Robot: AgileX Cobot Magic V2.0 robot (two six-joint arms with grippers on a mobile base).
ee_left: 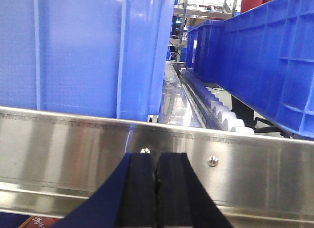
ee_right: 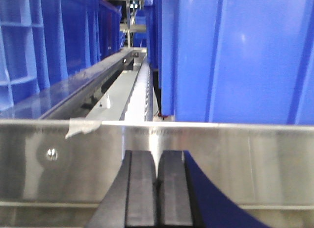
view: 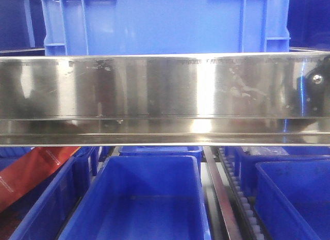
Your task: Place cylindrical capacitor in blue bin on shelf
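Note:
The shelf's shiny steel front rail [view: 165,88] fills the middle of the front view. A pale blue crate [view: 154,23] stands on the tier above it, and an open blue bin [view: 154,198] sits on the tier below. My left gripper [ee_left: 156,155] is shut, its black pads pressed together right in front of the rail [ee_left: 64,139]. My right gripper [ee_right: 158,153] is shut too, close in front of the rail [ee_right: 245,149]. Nothing shows between either pair of pads. The cylindrical capacitor is not in view.
More blue bins flank the lower one [view: 294,193]. A red object [view: 31,173] lies at the lower left. Roller tracks run between the bins [view: 242,198] [ee_left: 221,110] [ee_right: 140,90]. Blue crates stand just behind the rail [ee_left: 73,46] [ee_right: 235,56]. A tape scrap [ee_right: 83,125] sticks on the rail edge.

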